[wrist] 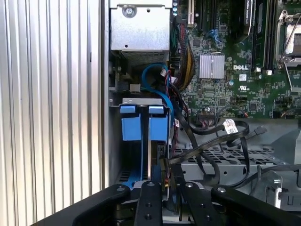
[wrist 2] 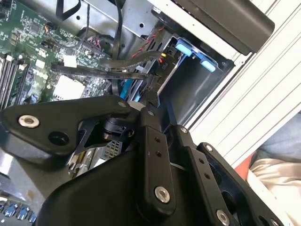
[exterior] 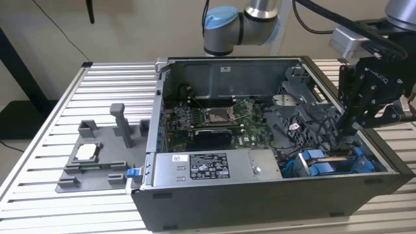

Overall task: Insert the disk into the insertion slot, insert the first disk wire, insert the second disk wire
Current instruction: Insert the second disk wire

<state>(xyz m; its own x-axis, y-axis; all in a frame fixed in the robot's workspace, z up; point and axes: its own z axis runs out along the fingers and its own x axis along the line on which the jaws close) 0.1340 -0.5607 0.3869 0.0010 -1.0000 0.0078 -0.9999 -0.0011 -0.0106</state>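
Note:
The disk sits in the insertion slot, a grey metal drive cage at the case's front corner on the exterior view's right. Its blue carrier tabs stick out of the bay. My gripper reaches down into the case right beside that cage. Its black fingers stand close together, shut on the connector of a flat black disk wire. The wire trails from the fingertips across the motherboard. Whether the connector touches the disk's socket is hidden.
Loose black cables and a blue cable crowd the space around the cage. The power supply lies along the case's front, with the motherboard behind it. A grey plastic tray with posts holds a silver chip on the slatted table.

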